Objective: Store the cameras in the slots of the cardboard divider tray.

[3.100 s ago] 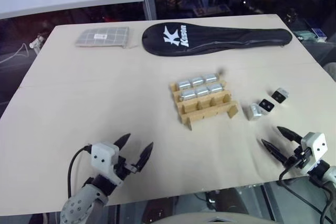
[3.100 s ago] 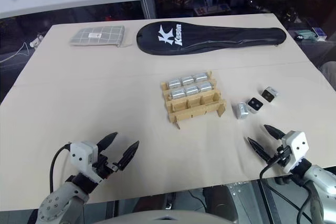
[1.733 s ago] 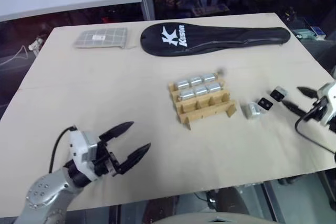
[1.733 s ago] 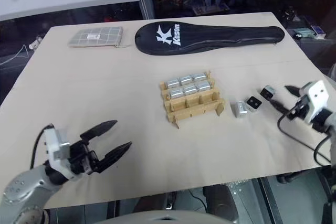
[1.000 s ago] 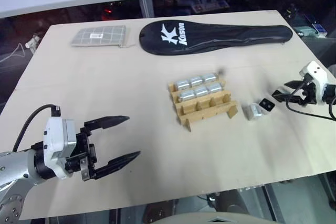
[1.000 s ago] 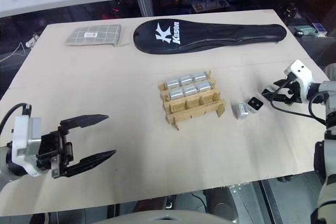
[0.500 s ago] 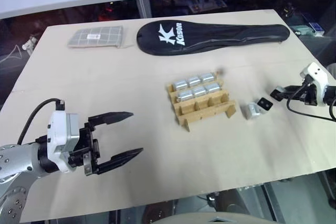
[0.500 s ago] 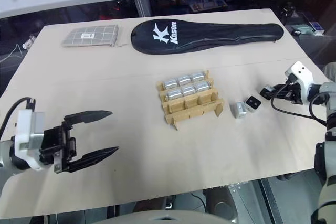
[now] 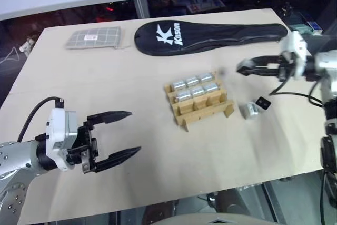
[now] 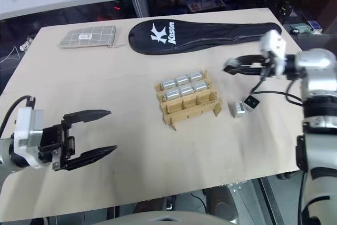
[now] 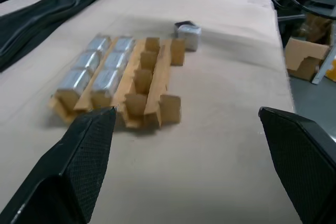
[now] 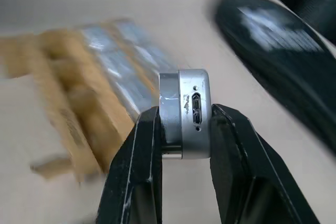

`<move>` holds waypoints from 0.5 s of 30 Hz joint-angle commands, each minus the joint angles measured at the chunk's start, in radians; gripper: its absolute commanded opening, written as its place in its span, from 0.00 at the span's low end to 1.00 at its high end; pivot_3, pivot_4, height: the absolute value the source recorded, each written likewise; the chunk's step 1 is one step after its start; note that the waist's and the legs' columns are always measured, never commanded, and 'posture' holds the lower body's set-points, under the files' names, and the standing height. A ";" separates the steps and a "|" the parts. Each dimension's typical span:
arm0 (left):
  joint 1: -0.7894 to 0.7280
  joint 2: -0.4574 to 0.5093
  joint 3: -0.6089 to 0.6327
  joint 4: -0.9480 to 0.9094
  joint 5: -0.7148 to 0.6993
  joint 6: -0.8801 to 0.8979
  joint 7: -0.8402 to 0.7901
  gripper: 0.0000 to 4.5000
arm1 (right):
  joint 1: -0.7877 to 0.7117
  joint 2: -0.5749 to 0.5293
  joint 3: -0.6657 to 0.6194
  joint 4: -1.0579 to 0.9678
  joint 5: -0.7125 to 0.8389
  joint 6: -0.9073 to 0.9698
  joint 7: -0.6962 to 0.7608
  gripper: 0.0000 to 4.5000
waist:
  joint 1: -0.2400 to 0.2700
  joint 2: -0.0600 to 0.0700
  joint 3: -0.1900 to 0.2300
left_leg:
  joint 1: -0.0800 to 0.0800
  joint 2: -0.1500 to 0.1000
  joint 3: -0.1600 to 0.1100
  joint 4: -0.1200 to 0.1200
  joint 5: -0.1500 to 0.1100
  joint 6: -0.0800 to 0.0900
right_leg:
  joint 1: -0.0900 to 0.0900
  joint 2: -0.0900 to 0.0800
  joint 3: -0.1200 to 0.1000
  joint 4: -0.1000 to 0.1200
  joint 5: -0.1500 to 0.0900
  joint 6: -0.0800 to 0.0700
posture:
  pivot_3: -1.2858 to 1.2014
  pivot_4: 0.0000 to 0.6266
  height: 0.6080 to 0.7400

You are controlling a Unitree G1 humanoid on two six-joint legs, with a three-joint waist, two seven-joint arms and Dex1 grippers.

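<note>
The cardboard divider tray (image 9: 199, 110) stands mid-table. Its two far rows hold several silver cameras (image 9: 192, 82), and the slots (image 9: 206, 108) of the near row stand bare. Two loose cameras (image 9: 250, 110) (image 9: 262, 103) lie just right of the tray. My right gripper (image 9: 241, 69) hovers above the table behind and to the right of the tray, pointing left, shut on a silver camera (image 12: 185, 113) pinched between its black fingers (image 12: 139, 161). My left gripper (image 9: 125, 133) hangs open over the near left of the table with nothing in it, and the tray (image 11: 142, 85) lies ahead of it.
A grey checked pouch (image 9: 92, 38) and a long black racket cover (image 9: 210, 27) lie along the far edge of the table. The tan table (image 9: 105, 82) drops off at its near edge just behind my left gripper.
My right gripper closed on the farthest-right loose camera, lifted it off the table and swung left toward the tray. The left gripper rose and turned to point right.
</note>
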 commanded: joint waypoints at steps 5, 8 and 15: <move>0.011 0.001 0.027 0.006 0.038 -0.033 -0.032 1.00 | -0.133 0.104 0.188 -0.088 -0.016 -0.049 0.106 0.15 | 0.011 0.001 0.001 | -0.005 -0.003 -0.003 0.000 0.001 -0.001 | -0.004 -0.004 0.000 -0.001 0.001 -0.002 | 0.52 0.24 1.00; 0.028 -0.003 0.043 -0.004 0.035 -0.033 -0.036 1.00 | -0.147 0.114 0.252 -0.093 0.007 -0.046 0.107 0.15 | 0.011 0.000 0.000 | -0.006 -0.003 -0.003 0.000 0.001 -0.002 | -0.005 -0.005 -0.001 -0.001 0.001 -0.002 | 0.52 0.24 1.00; 0.065 -0.014 0.078 -0.026 0.027 -0.031 -0.027 1.00 | -0.153 0.089 0.401 -0.165 0.071 0.059 0.107 0.15 | 0.009 0.001 0.000 | -0.010 -0.002 -0.005 -0.001 0.000 -0.004 | -0.009 -0.006 -0.002 0.000 0.001 -0.002 | 0.52 0.24 1.00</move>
